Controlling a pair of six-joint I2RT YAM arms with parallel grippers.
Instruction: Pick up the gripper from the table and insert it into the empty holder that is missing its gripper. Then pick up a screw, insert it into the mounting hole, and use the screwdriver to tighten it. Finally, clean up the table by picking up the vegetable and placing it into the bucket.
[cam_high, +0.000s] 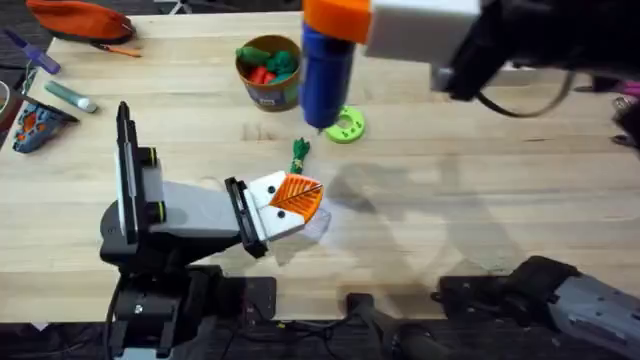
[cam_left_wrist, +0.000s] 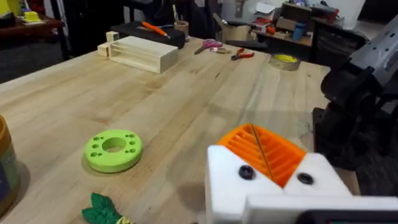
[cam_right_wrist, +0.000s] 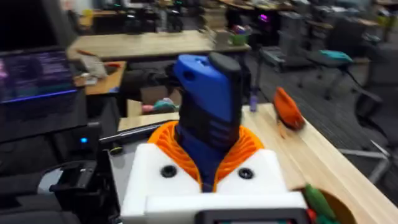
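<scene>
Screwdriver is clamped in right gripper, high over table; left gripper closed, empty. Vegetable not yet binned; driver could slip if grip loosens.

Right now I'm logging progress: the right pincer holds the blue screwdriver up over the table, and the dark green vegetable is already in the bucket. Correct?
Not quite. The right pincer does hold the screwdriver, but the overhead view shows the vegetable lying on the table, outside the bucket.

No text, label, brand, number or sign can be read on anything here.
</scene>
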